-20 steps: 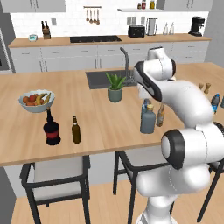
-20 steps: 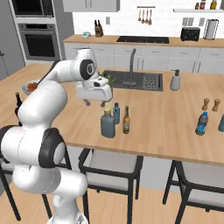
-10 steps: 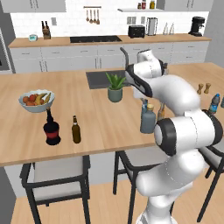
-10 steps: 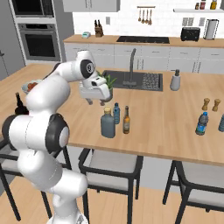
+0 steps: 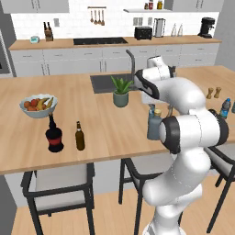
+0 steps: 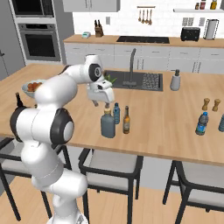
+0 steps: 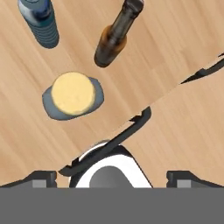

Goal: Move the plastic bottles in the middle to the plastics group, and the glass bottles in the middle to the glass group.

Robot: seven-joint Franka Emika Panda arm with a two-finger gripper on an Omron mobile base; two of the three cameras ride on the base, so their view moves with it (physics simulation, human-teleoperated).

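The grey-blue bottle [image 6: 107, 124] with its tan stopper stands upright near the front edge of the wooden counter [image 6: 166, 127], in the middle cluster. Just beside it, to the right and slightly farther back in the right base view, stand the light-blue bottle [image 6: 116, 113] and the amber bottle [image 6: 126, 120]. The three stand close together but do not appear to touch.

The gripper [image 6: 101, 101] hangs above this cluster, pointing down at the counter. From the hand view the stopper [image 7: 72, 93] sits up and left of centre, so the tool is not yet lined up over any bottle. The finger tips [image 7: 43, 177] sit at the far left and right of that view, so the jaws stand wide apart and hold nothing.

The sorting targets lie at opposite ends, which explains the central staging. The glass group sits at the left: the black bottle [image 5: 54, 136] with red label and the dark brown bottle [image 5: 80, 136], near the fruit bowl [image 5: 38, 105]. A deeper-blue bottle [image 6: 201, 124] of the plastics group stands at the right, well apart from the middle cluster.

Judgement: the step in hand is alignment before a first pick; no middle bottle has been moved yet. The close spacing calls for a straight descent, or a neighbouring bottle may be knocked over.
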